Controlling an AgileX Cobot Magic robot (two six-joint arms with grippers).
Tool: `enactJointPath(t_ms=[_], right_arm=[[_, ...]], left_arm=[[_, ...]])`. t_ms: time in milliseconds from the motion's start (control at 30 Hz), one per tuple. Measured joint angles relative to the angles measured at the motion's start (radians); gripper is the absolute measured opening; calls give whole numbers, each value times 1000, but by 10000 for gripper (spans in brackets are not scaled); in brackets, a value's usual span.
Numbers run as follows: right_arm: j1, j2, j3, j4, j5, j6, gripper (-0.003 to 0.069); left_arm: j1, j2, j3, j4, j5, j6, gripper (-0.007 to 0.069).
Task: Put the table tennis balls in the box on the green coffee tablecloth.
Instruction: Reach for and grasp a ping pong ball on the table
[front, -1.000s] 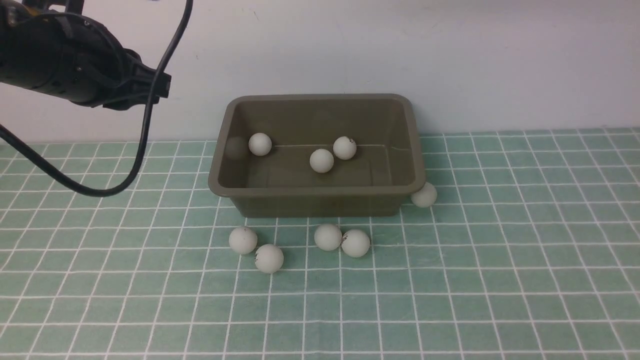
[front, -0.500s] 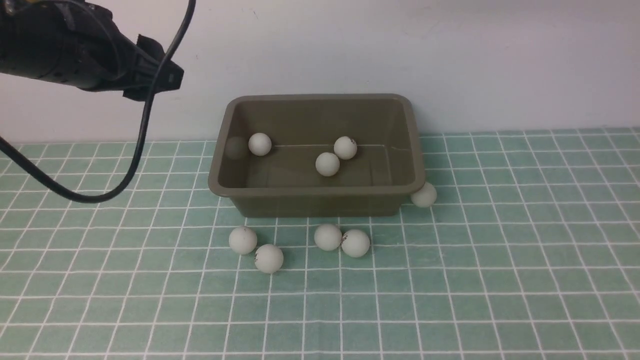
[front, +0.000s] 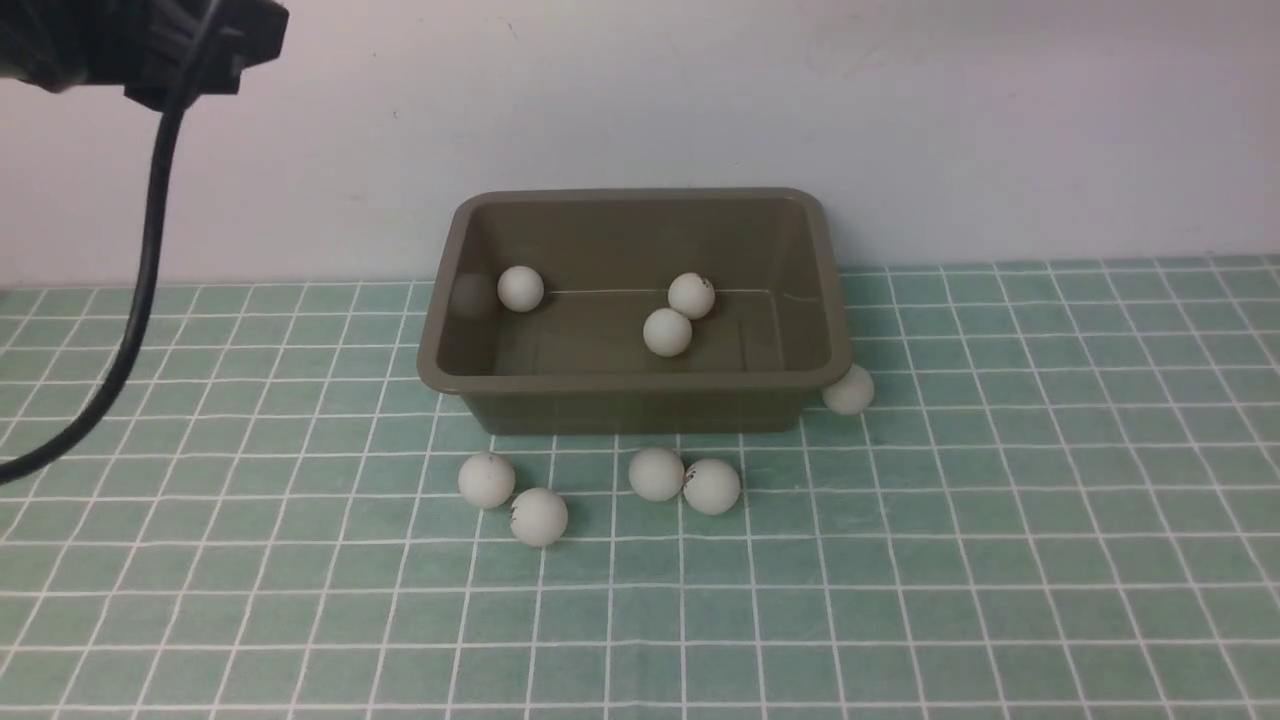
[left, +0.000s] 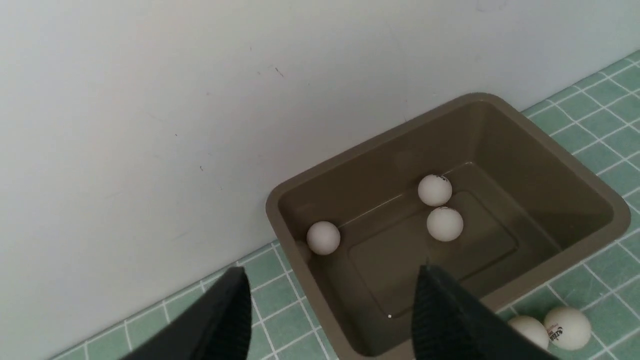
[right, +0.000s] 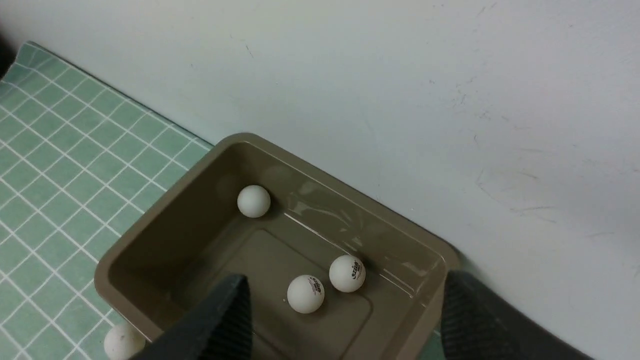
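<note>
Table tennis balls (front: 711, 486) outside box (front: 630, 380): front view five, left wrist two.

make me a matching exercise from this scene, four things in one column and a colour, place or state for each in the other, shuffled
Things:
1. box
2. tablecloth
3. left pincer
4. lone ball

Descriptions:
a. open, holding nothing
b. outside, at the box's right front corner
c. pale green with white grid lines
d. olive-brown, holds three balls

Pairs: 1-d, 2-c, 3-a, 4-b
</note>
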Motion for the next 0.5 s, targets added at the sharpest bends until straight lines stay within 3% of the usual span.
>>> enactJointPath(t_ms=[133, 367, 500], right_arm=[[0, 0, 0, -51, 0, 1, 461], [0, -19, 1, -427, 1, 40, 461], [-2, -47, 1, -517, 3, 56, 461]], left_arm=[[0, 17, 0, 0, 0, 1, 395], [0, 22, 0, 1, 0, 4, 395], [0, 22, 0, 1, 0, 4, 395]])
